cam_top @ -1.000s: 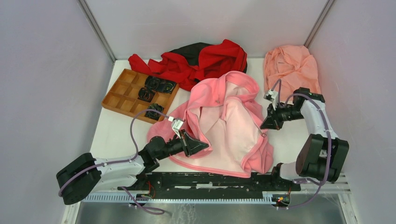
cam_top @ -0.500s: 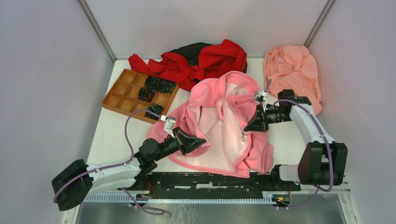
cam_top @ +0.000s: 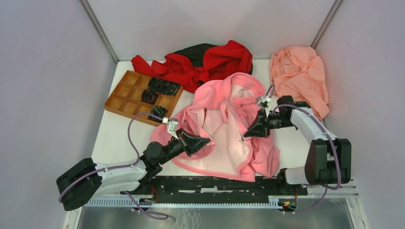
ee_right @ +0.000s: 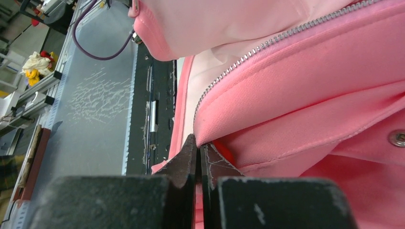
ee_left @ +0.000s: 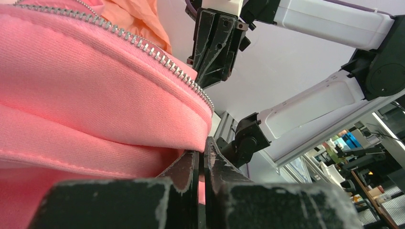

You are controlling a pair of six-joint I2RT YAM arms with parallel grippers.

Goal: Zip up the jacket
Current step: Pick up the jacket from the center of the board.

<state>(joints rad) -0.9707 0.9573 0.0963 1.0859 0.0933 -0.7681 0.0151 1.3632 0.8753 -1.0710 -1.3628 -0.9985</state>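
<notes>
The jacket (cam_top: 229, 129) lies open on the bench (cam_top: 119, 138), just to the right of the wooden tray (cam_top: 125, 102), with its paler lining facing up and its hood toward the far side. From the tray, the left claw (cam_top: 209, 141) is to the right and nearer to the arm bases, at the left front edge of the jacket. Its two fingers are pressed almost together and a fold of the pink fabric is pinched between them. In the left wrist view the zipper teeth (ee_left: 157, 55) run along the fold above the fingers. The right claw (cam_top: 244, 134) is further right of the tray, at the other front edge of the jacket. Its fingers are also almost together and they grip the pink hem just below the lower end of the teeth. A red-and-black garment (cam_top: 210, 62) lies behind and right of the tray. A peach cloth (cam_top: 298, 74) lies far to the right of the tray.
</notes>
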